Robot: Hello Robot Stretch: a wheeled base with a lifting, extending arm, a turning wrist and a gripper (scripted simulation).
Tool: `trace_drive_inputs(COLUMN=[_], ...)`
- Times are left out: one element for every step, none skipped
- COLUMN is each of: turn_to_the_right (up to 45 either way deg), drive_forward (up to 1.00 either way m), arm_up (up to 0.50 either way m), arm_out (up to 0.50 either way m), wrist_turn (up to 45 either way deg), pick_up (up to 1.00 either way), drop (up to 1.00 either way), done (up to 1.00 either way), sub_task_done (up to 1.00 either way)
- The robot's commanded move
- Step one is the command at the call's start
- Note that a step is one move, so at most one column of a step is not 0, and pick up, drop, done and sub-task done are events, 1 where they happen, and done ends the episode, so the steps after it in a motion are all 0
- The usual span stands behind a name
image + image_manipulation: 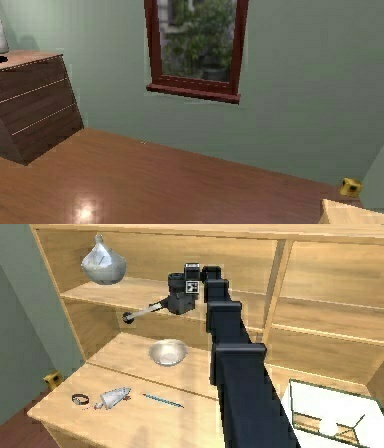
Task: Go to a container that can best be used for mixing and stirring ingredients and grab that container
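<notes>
A silvery metal bowl (168, 352) stands on the wooden desk top (120, 359) below the shelves in the arm side view. My arm (235, 354) rises from the bottom edge, with the white marker squares at its far end. The gripper (132, 318) points left in front of the lower shelf, higher in the picture than the bowl and a little to its left. Only bare shelf wood lies behind its fingers (145, 312), so it holds nothing.
A crumpled silver thing (103, 264) sits on the shelf. A dark ring (80, 400), a grey-white object (113, 398) and a thin blue stick (162, 401) lie near the desk's front. In the forward view are a dresser (35, 105), a window (195, 50) and a small yellow thing (350, 186).
</notes>
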Motion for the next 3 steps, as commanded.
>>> trace_drive_inputs(turn_to_the_right=[0.0,0.0,0.0], drive_forward=[0.00,0.00,0.00], arm_up=[0.00,-0.26,0.00], arm_out=[0.00,0.00,0.00], wrist_turn=[21.0,0.0,0.0], pick_up=[0.00,0.00,1.00], drop=[0.00,0.00,0.00], done=[0.00,0.00,0.00], sub_task_done=[0.00,0.00,0.00])
